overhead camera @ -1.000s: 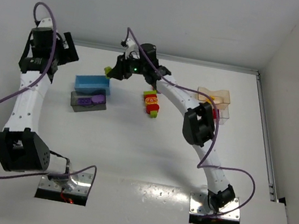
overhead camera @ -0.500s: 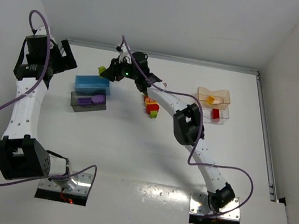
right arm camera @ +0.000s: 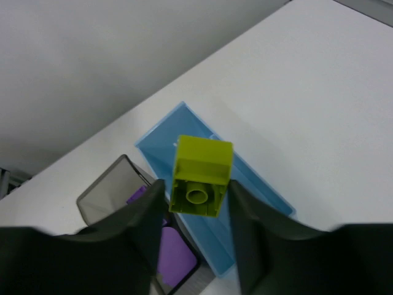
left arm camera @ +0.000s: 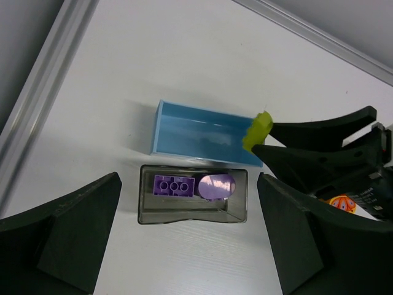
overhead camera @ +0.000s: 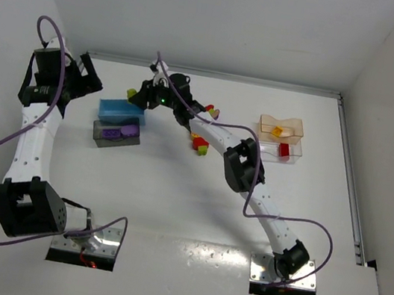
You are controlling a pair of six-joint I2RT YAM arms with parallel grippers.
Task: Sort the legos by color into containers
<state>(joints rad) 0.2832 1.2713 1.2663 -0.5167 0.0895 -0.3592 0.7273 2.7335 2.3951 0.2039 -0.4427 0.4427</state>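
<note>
Lime lego [right arm camera: 201, 178] showing smooth, satin plastic; right end effector [right arm camera: 196, 192] matt black plastic; blue tub [left arm camera: 196, 136] glossy, catching light; grey tub [left arm camera: 193, 216] smoky, see-through plastic; purple lego [left arm camera: 174, 185] smooth plastic; table [overhead camera: 175, 189] white, faintly shiny.

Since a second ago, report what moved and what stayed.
The right gripper carried the lime block left, a little further over the blue tub. The left gripper shifted slightly, staying open. The grey tub, its purple blocks and the clear tub stayed put.
</note>
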